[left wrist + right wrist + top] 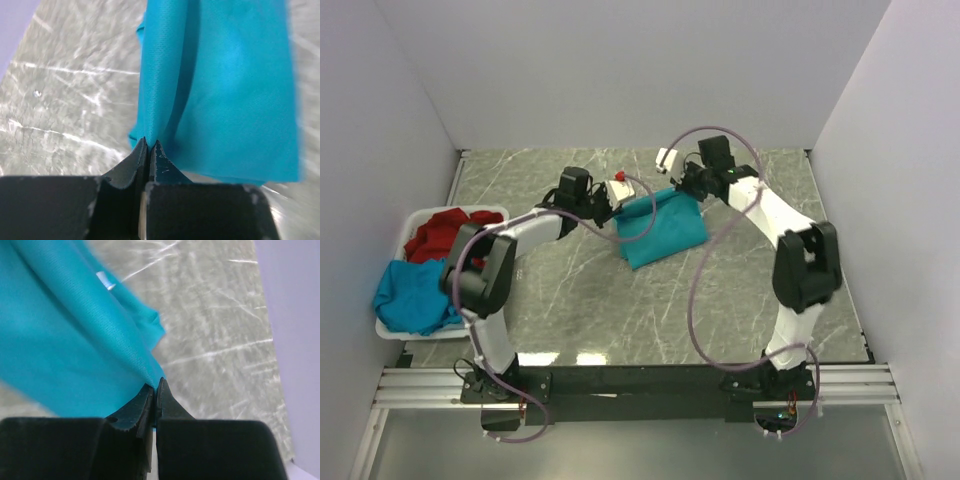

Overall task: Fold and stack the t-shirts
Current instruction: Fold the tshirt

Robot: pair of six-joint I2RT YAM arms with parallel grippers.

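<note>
T-shirts are our concern, and one of them, the teal t-shirt [665,232], is stretched between our two arms over the far middle of the table [620,310]. Our left gripper [620,208] has its claw pressed together on the cloth at the shirt's far left corner. In the left wrist view, the black fingertips [156,150] meet with a thin fold of teal fabric [235,90] nipped between them. From there the cloth falls away in smooth vertical folds above the marbled surface.

Our right gripper [675,192] does the same at the far right corner. In the right wrist view its claw [155,385] is pinched tight on an edge of the shirt [55,350], which spreads off to the left of that picture, with a small pale tag showing near the top.

From above, the shirt's far edge runs between the two grippers, and the rest slopes toward us and to the right as a rough rectangle. We cannot tell whether its near edge rests on the table or hangs just clear.

A white basket [392,330] sits well apart from the shirt, at the left edge of the table. It holds a red t-shirt [445,232] heaped at its far end and a blue t-shirt [410,290] bunched at its near end. The blue one spills slightly over the left rim.
</note>
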